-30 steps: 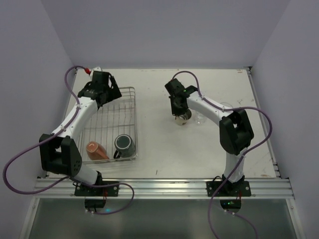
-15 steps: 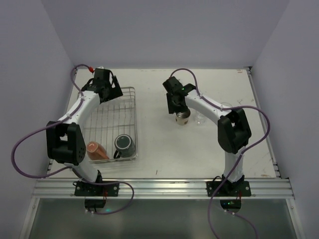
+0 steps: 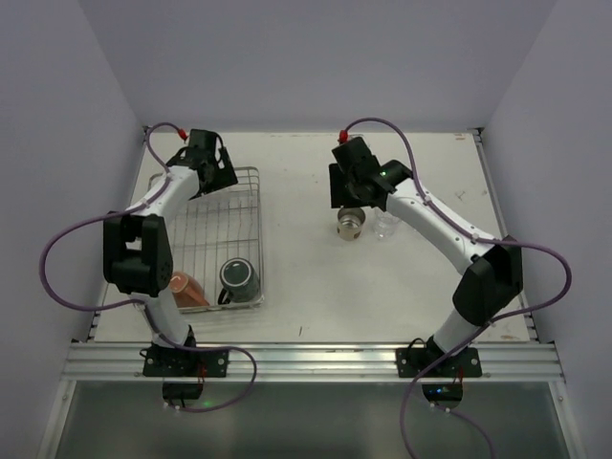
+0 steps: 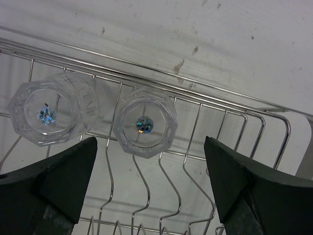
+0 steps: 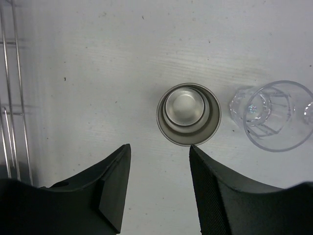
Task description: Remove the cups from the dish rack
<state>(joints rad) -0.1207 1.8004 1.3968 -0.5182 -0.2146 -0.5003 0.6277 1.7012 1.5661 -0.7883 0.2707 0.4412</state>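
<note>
Glass, likely slick and brittle: clear glass (image 4: 145,123) between wide jaws of left gripper (image 4: 150,161); clamp faceted sides; right gripper (image 5: 157,161) jaws apart, empty.

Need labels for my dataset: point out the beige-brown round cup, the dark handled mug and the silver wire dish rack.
beige-brown round cup (image 5: 188,107): right wrist view, inner bottom.
dark handled mug (image 3: 238,276): top view, inside its mouth.
silver wire dish rack (image 3: 260,234): top view, right side rim.
</note>
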